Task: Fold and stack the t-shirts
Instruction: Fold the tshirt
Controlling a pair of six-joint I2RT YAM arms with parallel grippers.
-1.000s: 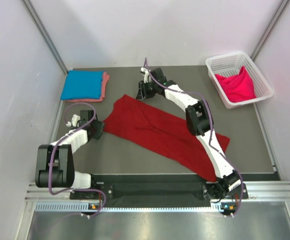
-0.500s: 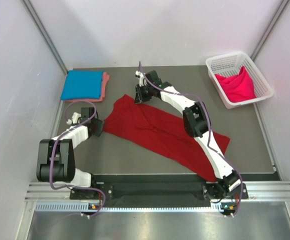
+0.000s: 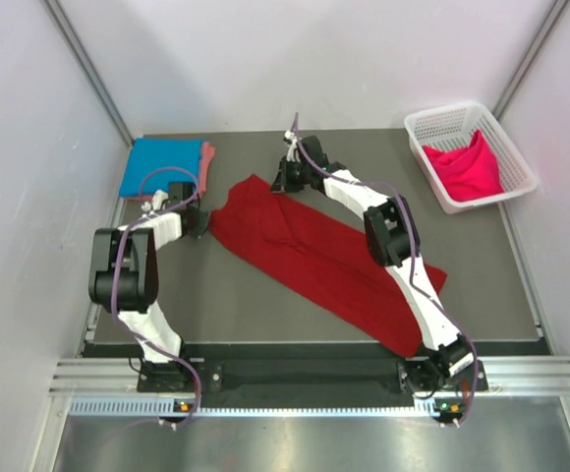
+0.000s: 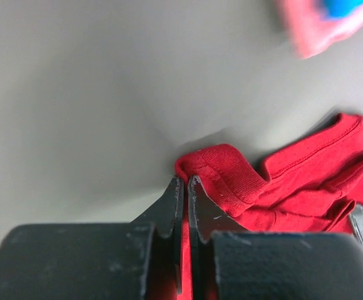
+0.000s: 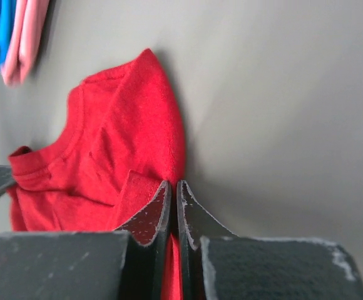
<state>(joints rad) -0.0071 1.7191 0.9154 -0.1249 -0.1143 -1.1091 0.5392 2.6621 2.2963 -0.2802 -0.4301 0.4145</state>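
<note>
Pinching the red shirt [image 3: 324, 261] with the left gripper [image 4: 183, 182] and the right gripper [image 5: 172, 185], both clamped tight on cloth, collar apparently bunching just ahead of the left.

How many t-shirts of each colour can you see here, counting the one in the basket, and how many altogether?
dark red t-shirt: 1
bright blue t-shirt: 1
salmon pink t-shirt: 1
hot pink t-shirt: 1
Total: 4
</note>
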